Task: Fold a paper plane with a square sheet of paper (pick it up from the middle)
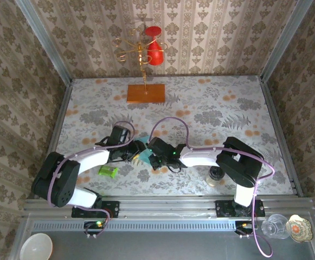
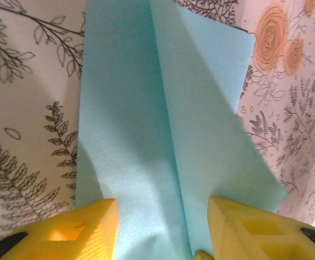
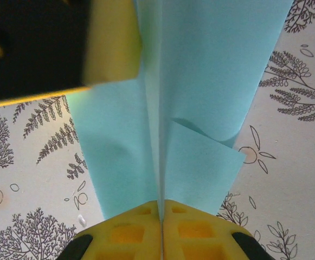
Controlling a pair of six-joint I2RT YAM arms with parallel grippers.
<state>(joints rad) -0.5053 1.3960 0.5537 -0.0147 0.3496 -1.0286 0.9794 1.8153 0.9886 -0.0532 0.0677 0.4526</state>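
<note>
The square sheet of paper (image 1: 144,157) is light blue and folded along a centre crease, with side flaps spreading out like a paper plane. It sits between my two grippers at the table's near middle. My right gripper (image 3: 161,205) is shut on the upright centre fold of the paper (image 3: 200,81), its yellow fingers pressed together. My left gripper (image 2: 161,203) is open, its yellow fingers (image 2: 92,227) spread to either side of the paper (image 2: 146,119), whose crease runs between them. One left finger (image 3: 114,43) shows against the far end of the fold. From above, both grippers (image 1: 134,151) (image 1: 154,157) meet over the paper.
A small green cylinder (image 1: 108,171) lies near the left arm. An orange wooden board (image 1: 146,93) lies at the back, below a gold stand with red ornaments (image 1: 154,51). A small jar (image 1: 216,176) stands by the right arm's base. Patterned walls enclose the table.
</note>
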